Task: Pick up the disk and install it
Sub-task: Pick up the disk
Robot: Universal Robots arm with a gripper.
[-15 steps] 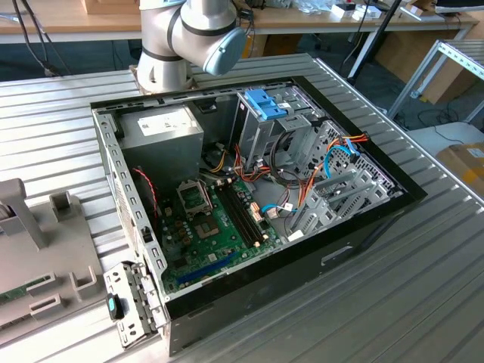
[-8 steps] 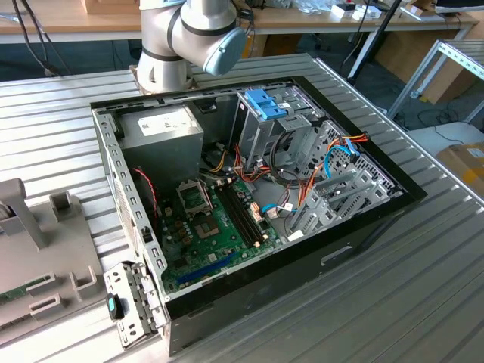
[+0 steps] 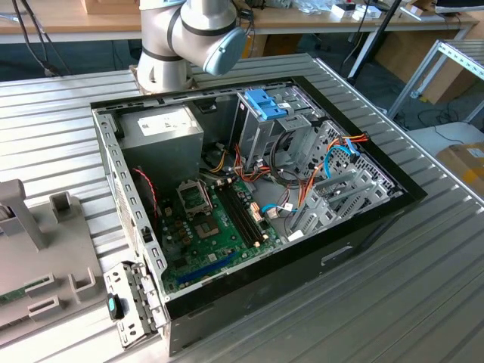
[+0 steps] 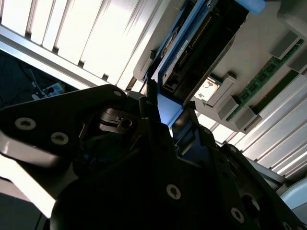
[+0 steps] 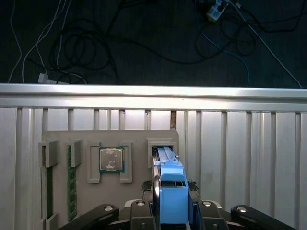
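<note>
Cables [image 5: 144, 43] sprawl over the dark floor beyond the ribbed metal table [image 5: 240, 143], and on that table sits a grey parts fixture [image 5: 136, 139]. Reading across it in the first wrist view, a green memory stick [image 5: 72, 184] stands in its pocket. Next a processor [image 5: 111, 159] lies flat in a square nest. After that the disk [image 5: 168, 165] stands on edge at 1 narrow slot, with the gripper [image 5: 173, 206] on its upper end. The 2 jaws press the blue rail from either side, so I'd call it clamped on the disk. Whether the lower end is clear of the slot I cannot tell. It strikes me as stiff and dense for its size, with slick metal faces and little tolerance for knocks. The plastic rail along the narrow edge looks the surest place to hold it, squarely. It is a slim rectangular slab, dark along its flank in the second wrist view [image 4: 201, 52], capped by a bright light-blue carrier rail. Off to the exterior view's right of the fixture lies the open computer case [image 3: 318, 261].
</note>
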